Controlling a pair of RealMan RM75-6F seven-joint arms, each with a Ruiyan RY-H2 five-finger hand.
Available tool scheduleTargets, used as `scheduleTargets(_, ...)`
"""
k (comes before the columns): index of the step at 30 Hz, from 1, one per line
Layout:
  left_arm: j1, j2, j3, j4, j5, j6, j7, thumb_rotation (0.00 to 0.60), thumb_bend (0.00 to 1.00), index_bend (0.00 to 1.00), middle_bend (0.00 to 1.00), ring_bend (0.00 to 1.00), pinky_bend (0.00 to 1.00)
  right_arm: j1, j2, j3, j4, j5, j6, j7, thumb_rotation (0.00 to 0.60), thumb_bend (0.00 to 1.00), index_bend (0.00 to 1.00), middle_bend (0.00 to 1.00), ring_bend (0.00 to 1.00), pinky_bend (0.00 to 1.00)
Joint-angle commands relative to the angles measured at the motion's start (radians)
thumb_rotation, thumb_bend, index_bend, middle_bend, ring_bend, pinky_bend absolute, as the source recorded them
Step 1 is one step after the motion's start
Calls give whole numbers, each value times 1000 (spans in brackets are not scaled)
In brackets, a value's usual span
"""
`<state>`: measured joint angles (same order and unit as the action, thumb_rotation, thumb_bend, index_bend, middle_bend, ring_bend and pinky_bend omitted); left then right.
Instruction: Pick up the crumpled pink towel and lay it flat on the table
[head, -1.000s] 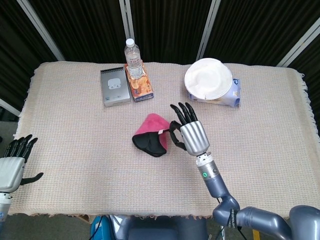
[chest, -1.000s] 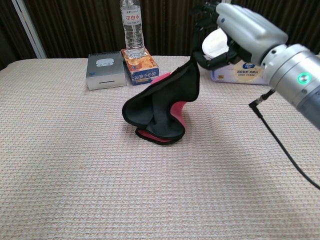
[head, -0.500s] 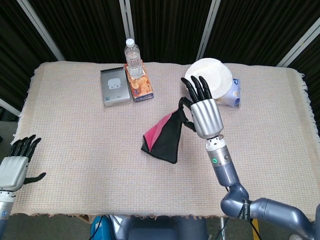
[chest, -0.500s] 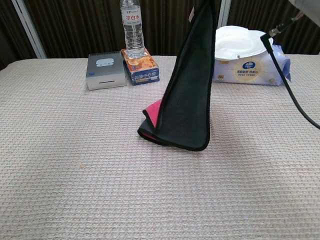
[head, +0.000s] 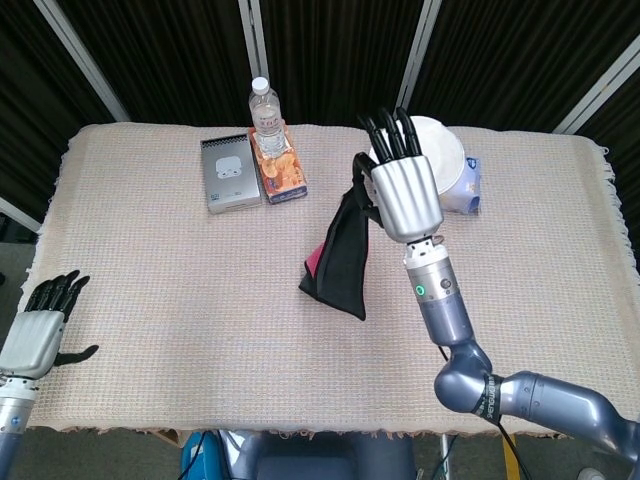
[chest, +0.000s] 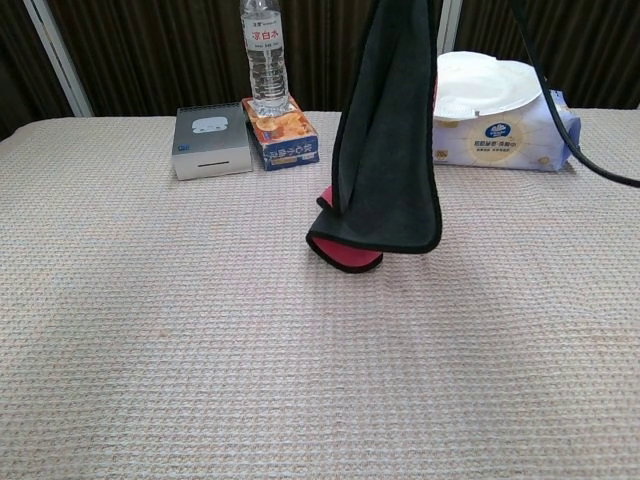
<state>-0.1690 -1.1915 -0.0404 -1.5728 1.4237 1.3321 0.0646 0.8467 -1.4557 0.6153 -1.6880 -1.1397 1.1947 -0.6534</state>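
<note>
A lab-style test rig: a table (head: 130, 250) under a beige woven cloth, black curtains (head: 330, 50) on metal poles behind, and staged props at the far edge (bottle (head: 264, 112), grey box (head: 229, 173), tissue pack (chest: 505, 140)).

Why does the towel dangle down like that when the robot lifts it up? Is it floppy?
Probably very floppy: the towel hangs in a long limp drape from the right hand, folding over itself near the bottom. It seems light too, since a pinch at its top edge appears enough to hold it. It will likely sag and crumple again unless it is spread out on the table.
</note>
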Motion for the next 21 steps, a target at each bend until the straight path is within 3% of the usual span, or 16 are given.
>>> scheduleTargets(1, -8, -4, -6, -9, -9, -11, -6, 600, 0, 0, 0, 0, 10, 36, 21, 22, 30, 45, -14, -30, 600, 475, 591, 144, 9, 0)
scheduleTargets(9, -68, -3, -58, -80, -37, -60, -15, 600, 0, 0, 0, 0, 14, 61, 68, 20, 42, 77, -17, -12, 600, 475, 591, 144, 9, 0)
scheduleTargets(16, -164, -38, -181, -167, -103, -74, 43, 600, 0, 0, 0, 0, 16, 78, 92, -3, 32, 76, -10, 2, 600, 475, 592, 144, 9, 0)
scheduleTargets(21, -245, -103, -266, -171, -165, -81, 107, 600, 0, 32, 0, 0, 16, 89, 99, -15, 23, 88, 3, 1, 600, 475, 591, 144, 9, 0)
